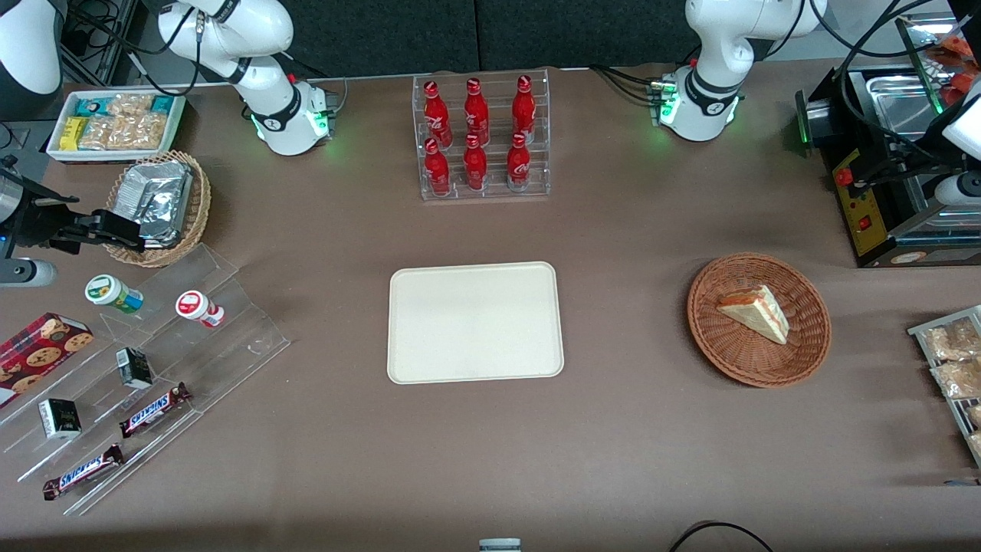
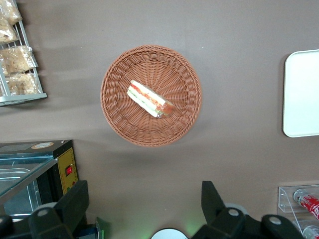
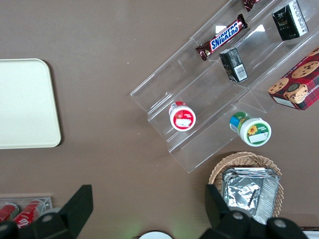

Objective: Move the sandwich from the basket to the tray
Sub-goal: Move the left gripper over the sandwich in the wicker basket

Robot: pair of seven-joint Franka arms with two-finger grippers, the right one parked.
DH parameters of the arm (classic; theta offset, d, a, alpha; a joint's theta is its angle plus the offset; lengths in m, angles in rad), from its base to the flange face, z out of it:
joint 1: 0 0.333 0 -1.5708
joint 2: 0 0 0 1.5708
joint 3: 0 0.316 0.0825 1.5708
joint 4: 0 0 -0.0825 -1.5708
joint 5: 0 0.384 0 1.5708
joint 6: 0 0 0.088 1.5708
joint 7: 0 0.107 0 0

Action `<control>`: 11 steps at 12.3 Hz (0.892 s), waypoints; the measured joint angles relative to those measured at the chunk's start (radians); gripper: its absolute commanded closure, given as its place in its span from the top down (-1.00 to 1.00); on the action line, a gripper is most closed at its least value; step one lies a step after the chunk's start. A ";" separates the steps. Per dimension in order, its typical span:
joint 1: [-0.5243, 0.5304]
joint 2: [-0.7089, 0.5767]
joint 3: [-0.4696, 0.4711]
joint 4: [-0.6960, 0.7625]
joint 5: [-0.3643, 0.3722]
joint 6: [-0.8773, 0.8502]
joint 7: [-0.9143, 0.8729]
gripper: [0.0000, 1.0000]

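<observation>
**Sandwich lies in the wicker basket, tray bare at mid-table**

We see a broad table covered in dull brown cloth (image 1: 651,429), with a dark curtain along its edge farthest from the front camera. The small triangular sandwich of pale bread with red and green filling (image 1: 755,312) lies inside the wide, shallow reddish-brown woven wicker basket (image 1: 805,353), toward the working arm's end of the table. The flat cream-coloured rectangular tray with rounded corners (image 1: 475,322) sits at the middle of the table, well apart from the basket, with nothing on it.

The left arm's gripper (image 2: 144,209) hangs high above the table, looking down on the basket; its two dark fingers (image 2: 75,204) stand wide apart, holding nothing.

Farther from the front camera than the tray, a clear acrylic rack of red soda bottles (image 1: 481,138) stands upright. A black and steel machine with a yellow panel (image 1: 866,199) sits farther from the front camera than the basket. Toward the parked arm's end we see a stepped clear display with chocolate bars and small cartons (image 1: 153,383) and a smaller tan wicker basket of silver foil packs (image 1: 157,207).
</observation>
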 measured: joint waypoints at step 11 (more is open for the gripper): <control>0.000 0.194 -0.005 -0.090 -0.005 0.089 -0.538 1.00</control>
